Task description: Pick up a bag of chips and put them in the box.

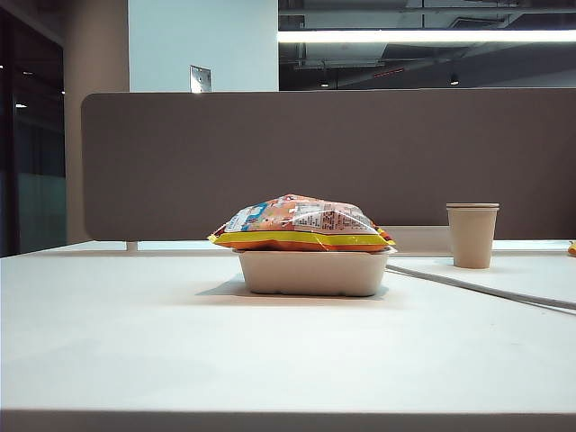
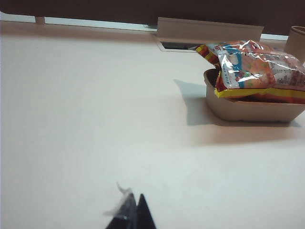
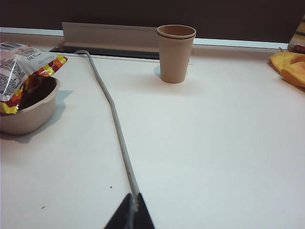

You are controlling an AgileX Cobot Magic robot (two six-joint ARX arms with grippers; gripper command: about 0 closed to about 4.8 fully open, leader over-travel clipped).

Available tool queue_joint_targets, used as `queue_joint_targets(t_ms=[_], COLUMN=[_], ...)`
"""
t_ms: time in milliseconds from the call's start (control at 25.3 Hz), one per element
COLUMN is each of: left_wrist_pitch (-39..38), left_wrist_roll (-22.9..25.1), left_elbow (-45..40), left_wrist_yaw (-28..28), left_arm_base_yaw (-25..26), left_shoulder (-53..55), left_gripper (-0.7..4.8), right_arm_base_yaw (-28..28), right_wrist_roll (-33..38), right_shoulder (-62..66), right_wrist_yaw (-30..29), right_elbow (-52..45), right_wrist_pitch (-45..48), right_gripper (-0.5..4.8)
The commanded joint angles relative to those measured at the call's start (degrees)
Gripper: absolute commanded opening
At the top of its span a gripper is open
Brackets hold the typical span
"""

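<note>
Our left tool (image 2: 132,214) clenched and empty above bare desk (image 2: 95,119), our right tool (image 3: 132,213) likewise clenched over a grey cable (image 3: 114,124), bag (image 1: 301,223) resting atop the box (image 1: 312,273) mid-desk, overhanging its rim, cup (image 1: 472,235) well apart beyond.

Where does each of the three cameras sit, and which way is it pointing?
Exterior view: low at the table edge, facing the bag of chips on the box; no arm shows.
Left wrist view: above the shut left gripper, facing the box from its left.
Right wrist view: above the shut right gripper, facing the paper cup and cable.
All share bag and box.
</note>
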Motion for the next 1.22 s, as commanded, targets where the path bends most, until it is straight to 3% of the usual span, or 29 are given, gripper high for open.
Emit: queue_joint_targets(t_ms=[40,1225], left_wrist_pitch=[-0.7,-0.7], left_wrist_roll=[-0.2,-0.2], left_elbow=[0.1,0.1], left_wrist_yaw=[-0.1,-0.1], left_arm_base_yaw=[0.0,2.9], left_shoulder=[0.0,0.0], left_gripper=[-0.06,-0.06], right_arm_base_yaw=[0.0,0.0], right_wrist_roll=[0.0,0.1], right_shoulder=[0.0,0.0], right_wrist_yaw=[0.0,0.0], right_elbow=[-0.1,-0.1], right_wrist_pitch=[1.0,1.0], right_gripper=[0.12,0.12])
